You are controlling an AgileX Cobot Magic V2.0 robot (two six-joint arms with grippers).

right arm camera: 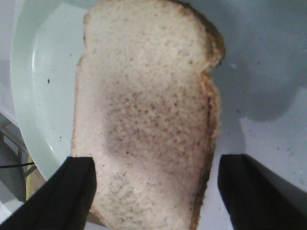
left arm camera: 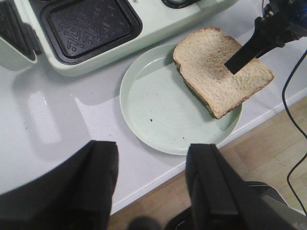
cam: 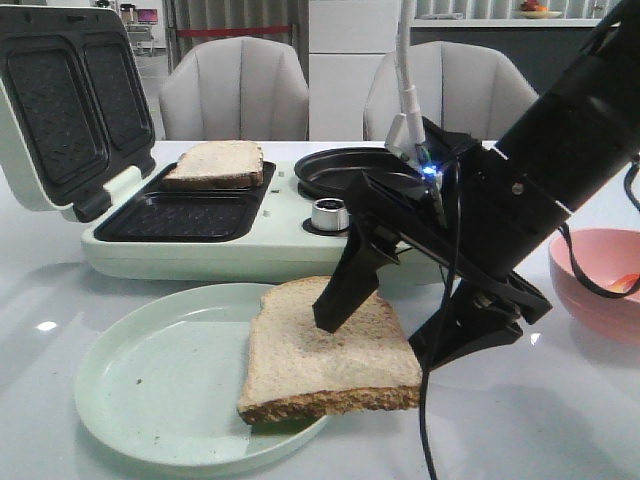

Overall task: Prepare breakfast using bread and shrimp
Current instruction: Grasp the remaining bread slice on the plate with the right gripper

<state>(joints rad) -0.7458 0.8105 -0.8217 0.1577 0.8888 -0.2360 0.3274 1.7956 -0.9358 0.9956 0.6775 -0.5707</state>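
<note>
Near slice [cam: 325, 360]: lying on the plate's 3 o'clock side, overhanging the rim toward the table edge; probably left jutting out so a finger can get under or beside it.
Plate [cam: 160, 390]: pale green, at 7 o'clock of the front view, otherwise bare but for a few crumbs; serving as the staging spot for bread.
Sandwich maker [cam: 200, 240]: lid propped open at 10 o'clock, two dark wells, the front one exposed and ready for loading.
Far slice [cam: 215, 163]: already seated in the rear well, at about 11 o'clock; front well empty, likely meant for the near slice.
Silver knob [cam: 329, 214]: on the maker's body, right of the wells, beside a round dark pan at 12 o'clock.
Left gripper [left arm camera: 152, 184]: part open, holding nothing, hanging above the table's near edge; apparently parked clear of the work.
Right gripper [right arm camera: 156, 191]: spread apart, straddling the near slice, one finger [cam: 345, 285] above its top near the middle, the other beyond its 3 o'clock edge; not yet pinching, lined up for a pickup.
Pink bowl [cam: 590, 275]: at 3 o'clock; an orange scrap inside may be the shrimp, too small to confirm.
</note>
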